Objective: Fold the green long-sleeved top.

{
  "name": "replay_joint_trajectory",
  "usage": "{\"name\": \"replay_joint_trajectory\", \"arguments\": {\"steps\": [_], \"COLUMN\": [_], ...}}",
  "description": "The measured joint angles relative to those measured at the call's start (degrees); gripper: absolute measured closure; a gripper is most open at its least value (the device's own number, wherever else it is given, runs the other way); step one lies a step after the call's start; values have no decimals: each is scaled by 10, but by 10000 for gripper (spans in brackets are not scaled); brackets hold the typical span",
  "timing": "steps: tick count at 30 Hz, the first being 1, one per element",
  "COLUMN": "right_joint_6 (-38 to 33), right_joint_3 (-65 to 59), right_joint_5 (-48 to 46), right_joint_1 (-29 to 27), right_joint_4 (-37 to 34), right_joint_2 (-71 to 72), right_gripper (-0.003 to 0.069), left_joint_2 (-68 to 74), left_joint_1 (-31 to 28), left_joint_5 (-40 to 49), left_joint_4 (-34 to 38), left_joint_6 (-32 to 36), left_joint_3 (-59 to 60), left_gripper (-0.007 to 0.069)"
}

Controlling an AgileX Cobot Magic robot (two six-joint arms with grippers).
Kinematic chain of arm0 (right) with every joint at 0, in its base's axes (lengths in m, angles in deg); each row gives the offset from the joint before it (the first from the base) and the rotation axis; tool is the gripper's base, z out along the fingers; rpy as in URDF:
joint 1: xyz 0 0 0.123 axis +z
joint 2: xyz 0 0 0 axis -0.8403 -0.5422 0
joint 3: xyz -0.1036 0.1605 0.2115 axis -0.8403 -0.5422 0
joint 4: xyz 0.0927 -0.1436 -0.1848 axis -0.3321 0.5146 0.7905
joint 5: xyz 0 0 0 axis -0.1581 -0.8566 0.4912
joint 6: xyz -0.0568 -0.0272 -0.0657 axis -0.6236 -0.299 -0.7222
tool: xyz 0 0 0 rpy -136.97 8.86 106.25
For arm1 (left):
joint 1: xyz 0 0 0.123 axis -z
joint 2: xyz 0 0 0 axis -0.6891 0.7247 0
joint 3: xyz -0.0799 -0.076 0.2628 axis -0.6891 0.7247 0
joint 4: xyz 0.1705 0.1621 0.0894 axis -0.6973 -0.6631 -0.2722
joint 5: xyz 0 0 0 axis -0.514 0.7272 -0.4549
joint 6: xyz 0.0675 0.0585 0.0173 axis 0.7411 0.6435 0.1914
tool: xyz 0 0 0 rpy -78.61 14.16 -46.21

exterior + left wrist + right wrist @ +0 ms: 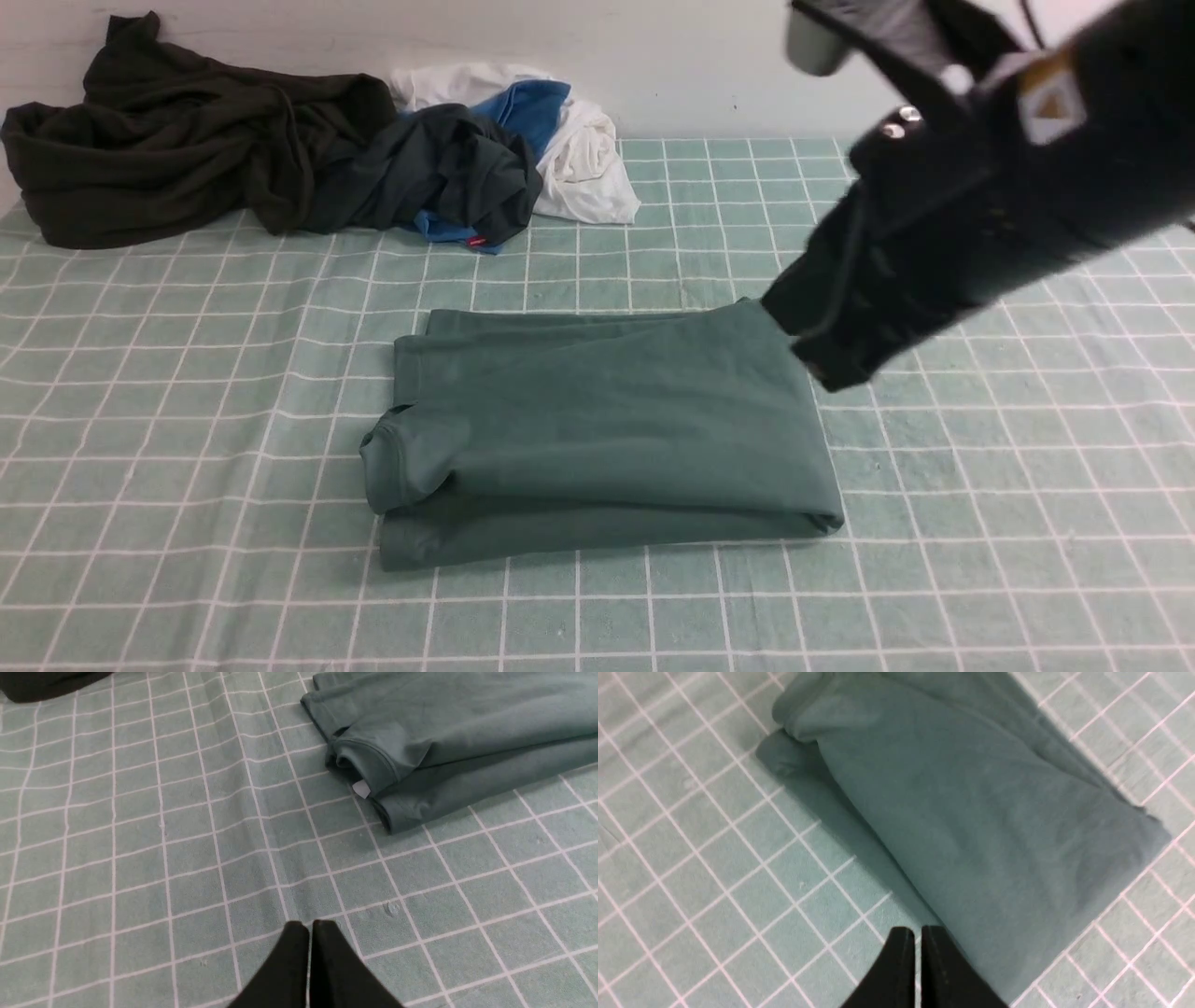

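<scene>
The green long-sleeved top (597, 420) lies folded into a flat rectangle in the middle of the checked cloth, its neck end bunched at the left. The left wrist view shows that end (420, 742) with a small white tag (360, 788) sticking out. My right arm (934, 233) reaches down from the upper right and ends over the top's far right corner. My right gripper (917, 931) is shut and empty, hovering at the edge of the top (971, 812). My left gripper (310, 924) is shut and empty over bare cloth, apart from the top; it does not show in the front view.
A very dark olive-black garment (177, 140) is heaped at the back left. Beside it lie a charcoal garment (448, 168) and blue and white clothes (583, 159), all against the wall. The green checked tablecloth (187, 467) covers the whole table.
</scene>
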Motion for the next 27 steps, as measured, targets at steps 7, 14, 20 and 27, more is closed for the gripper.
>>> {"name": "replay_joint_trajectory", "arguments": {"steps": [7, 14, 20, 27], "right_joint_6": [1, 2, 2, 2], "right_joint_3": [-145, -247, -266, -266], "right_joint_5": [133, 210, 219, 221], "right_joint_1": [0, 0, 0, 0], "right_joint_4": [-7, -7, -8, -3], "right_joint_2": [196, 340, 366, 366], "right_gripper": [672, 673, 673, 673], "left_joint_2": [-18, -18, -18, -18], "left_joint_1": [0, 0, 0, 0], "left_joint_5": [-3, -3, -3, -3], "left_joint_4": [0, 1, 1, 1], "left_joint_6": [0, 0, -1, -2], "left_joint_3": [3, 3, 3, 3], "left_gripper": [627, 627, 627, 627]}}
